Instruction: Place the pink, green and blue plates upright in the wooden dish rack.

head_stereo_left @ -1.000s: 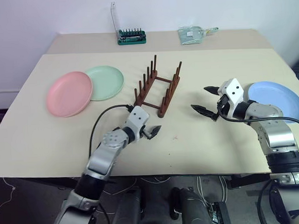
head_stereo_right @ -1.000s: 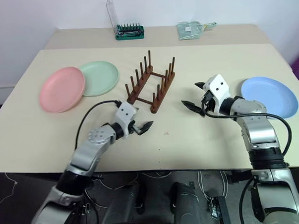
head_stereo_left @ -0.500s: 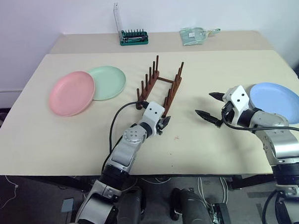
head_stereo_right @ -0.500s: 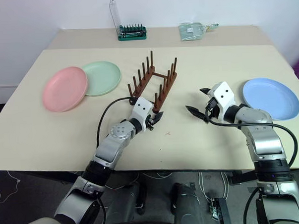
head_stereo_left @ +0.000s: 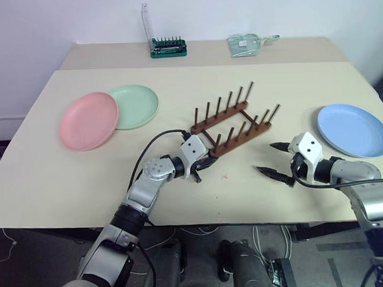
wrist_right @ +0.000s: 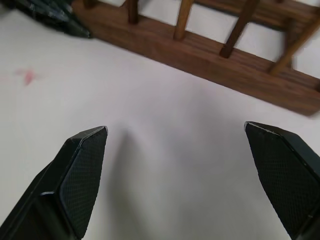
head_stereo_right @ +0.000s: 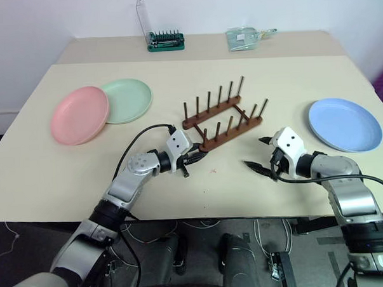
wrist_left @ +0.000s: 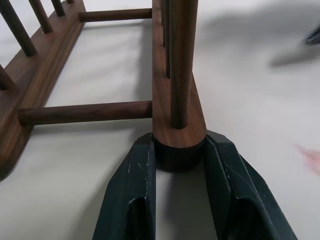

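One end of the wooden rack [head_stereo_left: 232, 125], mid-frame, is pinched between my left gripper [wrist_left: 179, 165] fingers; my right gripper [head_stereo_left: 280, 159] hangs wide open, lower right. Pivoting it by that corner could tip it over, I think.

Beige table [head_stereo_left: 290, 75] across mid-frame, seam near far edge; plain white wall [head_stereo_left: 59, 19] along top; dark floor with cables [head_stereo_left: 183, 245] at bottom.

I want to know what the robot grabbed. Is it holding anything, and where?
Yes. The left gripper pinches the wooden dish rack by the rounded end of one base rail. The right gripper is open and holds nothing.
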Action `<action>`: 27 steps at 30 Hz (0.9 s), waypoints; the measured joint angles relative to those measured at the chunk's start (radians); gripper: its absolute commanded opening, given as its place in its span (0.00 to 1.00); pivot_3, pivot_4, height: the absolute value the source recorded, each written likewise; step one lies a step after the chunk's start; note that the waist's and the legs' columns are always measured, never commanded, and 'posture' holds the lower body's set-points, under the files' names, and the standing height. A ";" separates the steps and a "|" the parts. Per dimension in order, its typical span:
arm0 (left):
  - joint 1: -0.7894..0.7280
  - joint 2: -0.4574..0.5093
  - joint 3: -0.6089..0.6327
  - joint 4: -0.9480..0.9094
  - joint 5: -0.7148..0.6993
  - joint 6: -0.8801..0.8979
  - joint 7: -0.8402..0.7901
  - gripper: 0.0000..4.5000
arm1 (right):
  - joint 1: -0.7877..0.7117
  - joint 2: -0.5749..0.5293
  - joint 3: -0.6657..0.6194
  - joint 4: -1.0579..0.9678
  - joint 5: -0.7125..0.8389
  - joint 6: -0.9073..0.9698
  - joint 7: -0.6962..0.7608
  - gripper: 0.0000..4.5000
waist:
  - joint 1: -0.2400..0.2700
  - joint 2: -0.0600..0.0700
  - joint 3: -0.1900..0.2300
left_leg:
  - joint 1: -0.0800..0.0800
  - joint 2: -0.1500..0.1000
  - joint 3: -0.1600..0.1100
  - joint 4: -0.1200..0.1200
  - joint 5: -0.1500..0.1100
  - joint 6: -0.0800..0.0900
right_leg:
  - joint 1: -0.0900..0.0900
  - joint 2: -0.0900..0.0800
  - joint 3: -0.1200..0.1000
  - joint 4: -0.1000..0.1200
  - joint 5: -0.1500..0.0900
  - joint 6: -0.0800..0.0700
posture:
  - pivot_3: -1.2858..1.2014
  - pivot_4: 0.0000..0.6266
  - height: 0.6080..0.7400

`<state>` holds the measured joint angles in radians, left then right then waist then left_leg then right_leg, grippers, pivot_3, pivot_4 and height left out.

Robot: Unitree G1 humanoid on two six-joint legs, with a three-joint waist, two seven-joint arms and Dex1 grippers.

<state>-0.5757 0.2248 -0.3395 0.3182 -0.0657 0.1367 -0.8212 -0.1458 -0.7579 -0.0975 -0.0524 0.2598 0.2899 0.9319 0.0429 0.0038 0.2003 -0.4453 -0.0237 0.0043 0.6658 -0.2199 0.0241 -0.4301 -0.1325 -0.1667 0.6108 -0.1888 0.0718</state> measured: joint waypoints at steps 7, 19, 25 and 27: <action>-0.113 0.026 -0.005 0.209 -0.004 -0.151 -0.198 0.49 | 0.086 -0.004 -0.015 -0.111 0.003 0.048 -0.027 1.00 | -0.002 0.000 0.000 | 0.000 0.000 0.001 0.000 0.000 0.002 | 0.000 -0.001 0.000 -0.001 0.000 0.000 | 0.52 0.24 0.92; 0.034 0.149 0.038 -0.066 -0.036 0.059 -0.207 0.13 | 0.071 -0.050 -0.036 -0.111 -0.027 0.118 -0.082 0.01 | -0.007 0.001 0.000 | 0.003 0.003 0.001 -0.001 -0.002 -0.001 | 0.001 0.000 0.001 0.000 0.000 0.000 | 0.52 0.24 0.92; 0.091 0.126 -0.030 -0.250 -0.014 0.206 -0.182 0.01 | 0.016 -0.050 0.031 -0.037 -0.105 0.102 -0.104 0.00 | 0.006 0.002 -0.001 | 0.001 0.001 0.002 0.000 -0.002 -0.001 | 0.003 -0.001 0.002 -0.002 -0.002 -0.003 | 0.52 0.24 0.92; 0.071 0.085 -0.067 -0.242 0.042 0.201 -0.123 0.01 | -0.021 -0.047 0.055 -0.006 -0.135 0.089 -0.119 0.00 | 0.009 0.001 -0.001 | 0.002 0.001 0.002 0.001 -0.002 -0.001 | 0.004 -0.001 0.002 -0.002 -0.001 -0.002 | 0.52 0.24 0.92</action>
<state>-0.5044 0.3098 -0.4065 0.0762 -0.0240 0.3379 -0.9439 -0.1666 -0.8047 -0.0420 -0.0587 0.1243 0.3792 0.8128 0.0514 0.0052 0.1992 -0.4435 -0.0230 0.0061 0.6671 -0.2220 0.0231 -0.4259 -0.1339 -0.1652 0.6085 -0.1901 0.0697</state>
